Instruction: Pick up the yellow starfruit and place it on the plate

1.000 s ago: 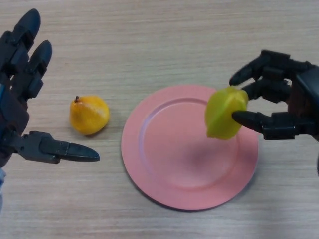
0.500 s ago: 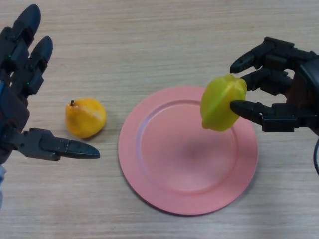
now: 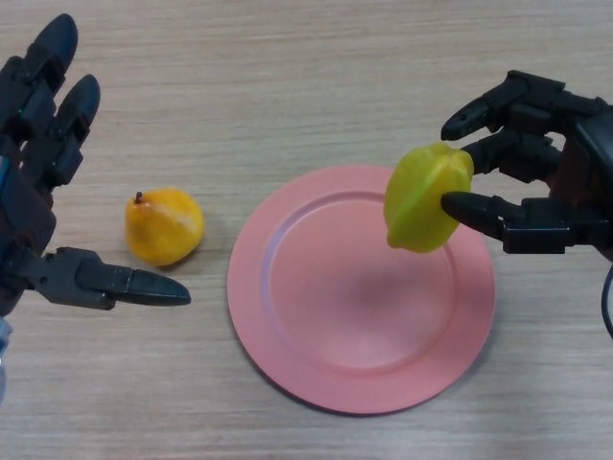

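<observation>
the light is bright, soft and even across the wooden table [image 3: 287,77], with no hard glare on it. a faint, diffuse shadow lies on the pink plate [image 3: 316,364] below the starfruit [image 3: 426,196], and a thin dark rim of shadow follows the plate's lower edge. the pear [image 3: 163,225] casts only a small soft shadow at its base. the starfruit is paler on its upper side. the black right hand [image 3: 565,192] and left hand [image 3: 29,182] carry dull, muted highlights.
</observation>
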`<state>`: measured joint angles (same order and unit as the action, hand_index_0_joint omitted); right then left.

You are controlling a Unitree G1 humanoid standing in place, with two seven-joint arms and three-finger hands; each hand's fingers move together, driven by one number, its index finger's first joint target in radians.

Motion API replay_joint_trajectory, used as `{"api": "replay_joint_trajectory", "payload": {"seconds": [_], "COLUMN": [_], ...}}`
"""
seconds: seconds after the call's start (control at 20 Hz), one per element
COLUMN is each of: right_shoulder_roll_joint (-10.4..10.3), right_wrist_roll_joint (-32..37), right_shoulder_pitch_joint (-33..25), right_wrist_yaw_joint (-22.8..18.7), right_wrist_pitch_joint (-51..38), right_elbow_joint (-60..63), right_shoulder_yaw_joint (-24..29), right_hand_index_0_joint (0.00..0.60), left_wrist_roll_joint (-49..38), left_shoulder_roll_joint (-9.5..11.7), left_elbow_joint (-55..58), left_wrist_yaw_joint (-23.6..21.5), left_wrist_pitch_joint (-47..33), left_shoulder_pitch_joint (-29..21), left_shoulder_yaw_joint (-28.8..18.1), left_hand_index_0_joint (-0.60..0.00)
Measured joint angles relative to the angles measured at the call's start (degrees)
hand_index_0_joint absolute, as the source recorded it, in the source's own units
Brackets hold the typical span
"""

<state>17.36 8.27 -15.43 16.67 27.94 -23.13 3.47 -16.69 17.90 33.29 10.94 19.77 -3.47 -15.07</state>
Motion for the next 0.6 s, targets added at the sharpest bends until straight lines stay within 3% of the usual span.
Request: {"api": "replay_joint_trajectory", "payload": {"seconds": [0.6], "right_shoulder_roll_joint": [0.0], "right_wrist_roll_joint": [0.9], "right_shoulder_pitch_joint": [0.1], "right_wrist_yaw_joint": [-0.1], "right_wrist_pitch_joint": [2.4], "right_elbow_joint": [-1.9], "right_shoulder_yaw_joint": [0.0], "right_hand_index_0_joint": [0.600], "left_wrist_roll_joint": [0.0], "left_shoulder_roll_joint": [0.0], "left_elbow_joint": [0.0], "left_wrist_yaw_joint": [0.0], "left_wrist_pitch_joint": [0.0], "left_shoulder_pitch_joint": [0.6], "left_shoulder_yaw_joint": [0.0], "left_hand_index_0_joint": [0.000]}}
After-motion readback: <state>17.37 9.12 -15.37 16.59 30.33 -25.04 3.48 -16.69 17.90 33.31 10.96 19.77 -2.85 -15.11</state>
